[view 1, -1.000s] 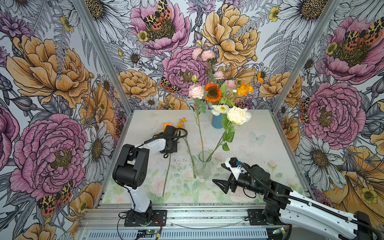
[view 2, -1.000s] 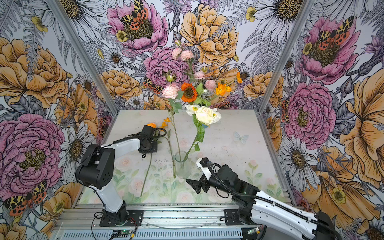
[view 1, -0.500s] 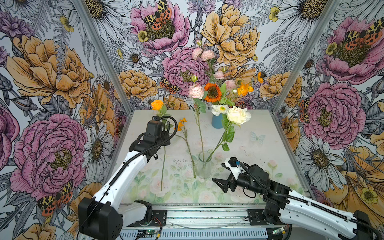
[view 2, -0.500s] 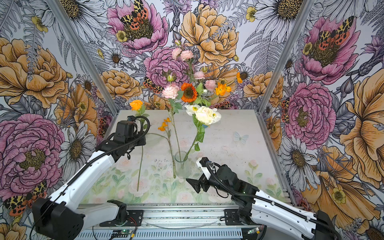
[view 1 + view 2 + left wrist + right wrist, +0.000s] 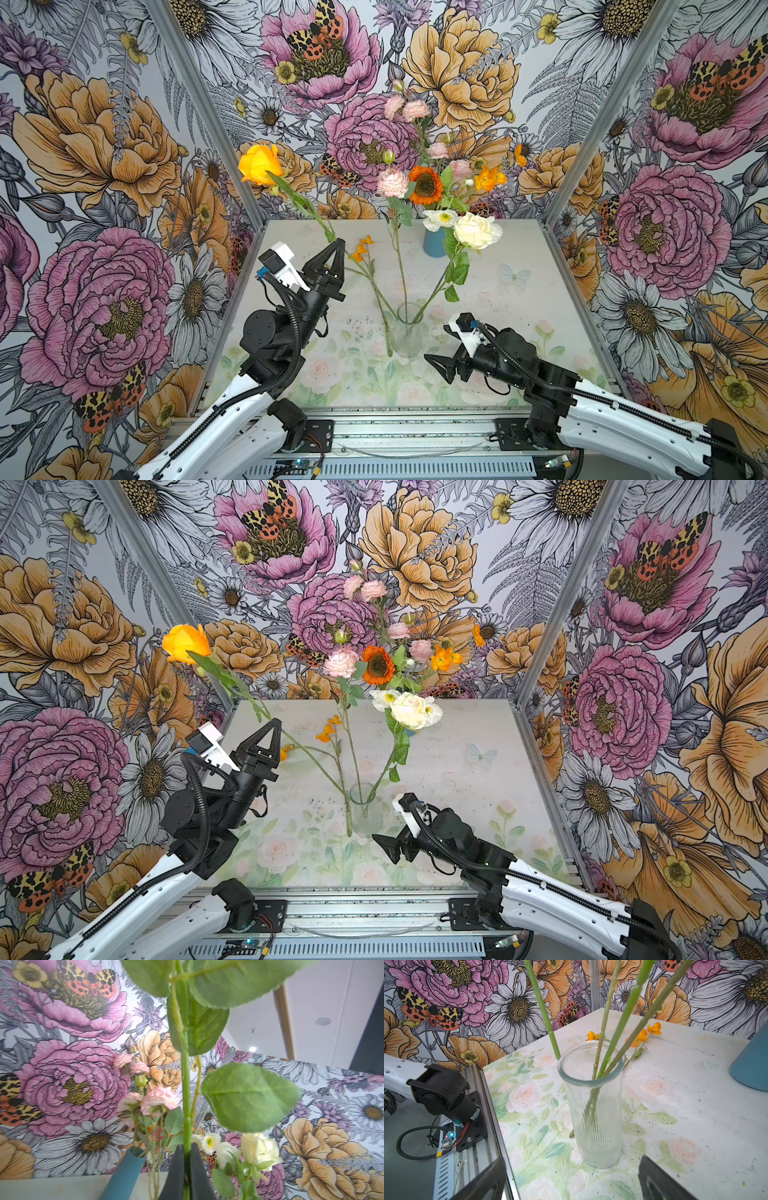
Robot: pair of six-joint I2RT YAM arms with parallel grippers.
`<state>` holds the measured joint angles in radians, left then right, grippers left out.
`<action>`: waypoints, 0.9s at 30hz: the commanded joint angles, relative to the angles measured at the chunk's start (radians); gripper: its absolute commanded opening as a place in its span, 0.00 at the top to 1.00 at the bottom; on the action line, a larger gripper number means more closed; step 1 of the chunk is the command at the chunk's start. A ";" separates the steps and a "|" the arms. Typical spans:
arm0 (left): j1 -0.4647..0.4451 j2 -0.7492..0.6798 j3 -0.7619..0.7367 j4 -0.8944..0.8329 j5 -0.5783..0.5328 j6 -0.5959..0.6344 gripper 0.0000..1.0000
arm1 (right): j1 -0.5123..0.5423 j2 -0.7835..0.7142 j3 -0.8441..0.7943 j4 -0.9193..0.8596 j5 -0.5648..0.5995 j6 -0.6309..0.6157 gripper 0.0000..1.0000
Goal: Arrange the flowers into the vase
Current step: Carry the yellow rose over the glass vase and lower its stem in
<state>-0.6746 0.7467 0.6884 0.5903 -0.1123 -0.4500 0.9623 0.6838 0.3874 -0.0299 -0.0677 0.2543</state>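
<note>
Stands upright in the middle of the worktop (image 5: 519,299): a tall glass vase (image 5: 409,334), clear, round and ribbed. Flat and pale, that worktop, with faint painted roses. Holds the thin green stems of a pink ruffled flower (image 5: 392,183) and a fat cream rose (image 5: 476,230). Behind it, a small smooth blue vase (image 5: 434,246), stuffed with an orange sunflower (image 5: 424,185) and more pink, orange and white blooms. Flat on the worktop, a thin sprig (image 5: 359,251) with small orange flowers, stem end just beside the glass vase.

Pinched tight by the left jaws: the long green stem of an orange rose (image 5: 261,164). Big soft leaves (image 5: 249,1097) right above the grip. Leans over, head high by the wall (image 5: 124,124), bottom end close to the glass rim. In or out, hard to tell. Wide apart and holding nothing: the right jaws, low and near the glass vase.

A second ago, down on the worktop. Now up in the air and tipped toward the vase. Same as before for the right arm (image 5: 498,361).
</note>
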 commanded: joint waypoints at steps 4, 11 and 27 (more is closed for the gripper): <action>-0.114 0.101 0.073 0.233 -0.052 0.199 1.00 | -0.004 -0.028 -0.007 0.018 -0.009 0.019 0.01; -0.164 0.167 0.009 0.345 -0.028 0.342 1.00 | -0.005 -0.047 -0.008 0.006 -0.009 0.008 0.01; -0.190 0.120 -0.065 0.321 -0.063 0.345 1.00 | -0.007 -0.001 0.015 0.010 -0.021 -0.009 0.01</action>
<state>-0.8555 0.8886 0.6361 0.8875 -0.1501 -0.1123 0.9623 0.6773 0.3820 -0.0257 -0.0753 0.2535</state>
